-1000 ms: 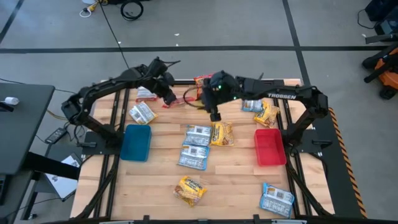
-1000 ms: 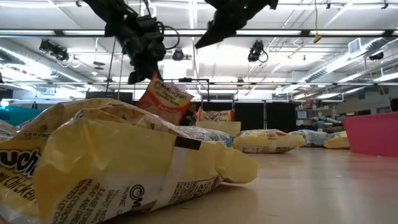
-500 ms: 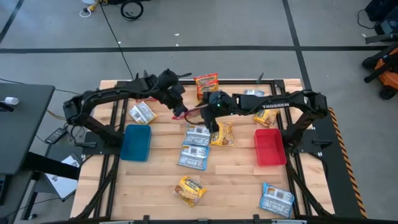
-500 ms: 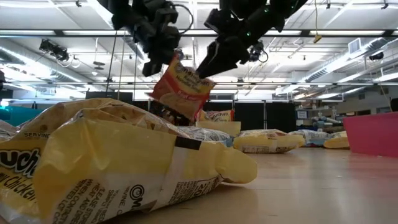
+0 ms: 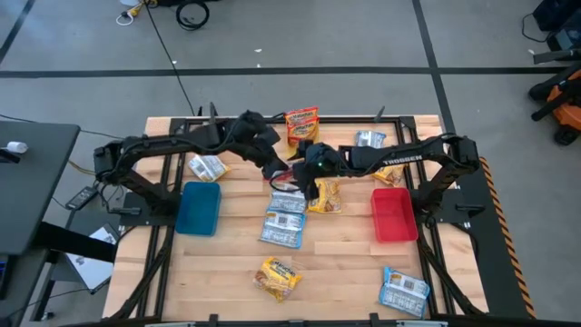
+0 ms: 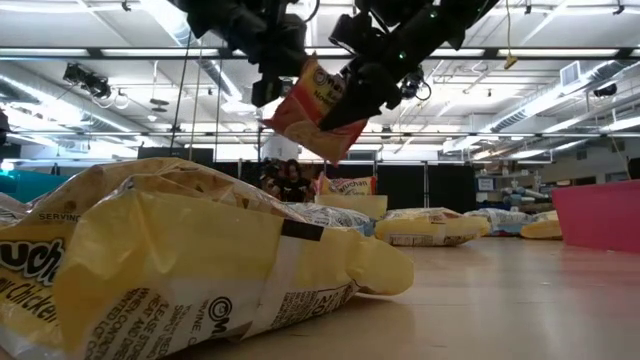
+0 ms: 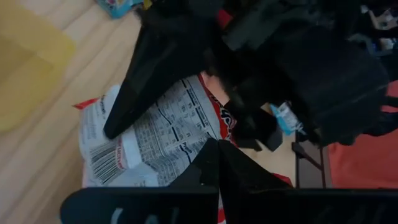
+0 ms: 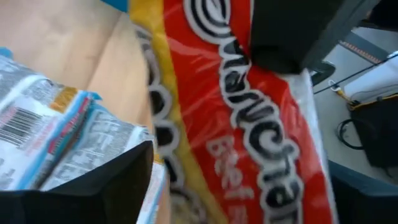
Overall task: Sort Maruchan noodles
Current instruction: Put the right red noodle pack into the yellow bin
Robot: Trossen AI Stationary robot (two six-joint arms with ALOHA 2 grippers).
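A red-and-white Maruchan packet (image 6: 312, 112) hangs in the air over the table's middle, its white printed back (image 7: 149, 134) toward the left wrist camera and its red front (image 8: 249, 143) filling the right wrist view. My left gripper (image 5: 275, 170) is shut on it. My right gripper (image 5: 305, 180) is open right beside it, one finger (image 8: 93, 180) on each side of the packet. Other packets lie flat on the wood: blue-and-white ones (image 5: 289, 198), yellow-orange ones (image 5: 325, 194) and a red one (image 5: 301, 121). My left gripper pinches the red-and-white packet between its two fingers (image 7: 155, 68), near the packet's upper edge (image 6: 295, 85), coming from above and from the table's left. The packet is lifted clear, tilted, hanging below the fingers. Whether my right gripper's fingers touch the packet, I cannot tell.
A blue bin (image 5: 199, 207) stands at the table's left and a red bin (image 5: 392, 214) at its right. More packets lie near the front edge (image 5: 278, 278), at the near right corner (image 5: 403, 291) and along the far side (image 5: 388, 168). A yellow packet (image 6: 180, 270) fills the low view's foreground.
My left gripper has carried the red-and-white packet up and toward the table's right and near side, to the middle. My right gripper has come down and closed in on the packet from the right, until its fingers stand on either side of it.
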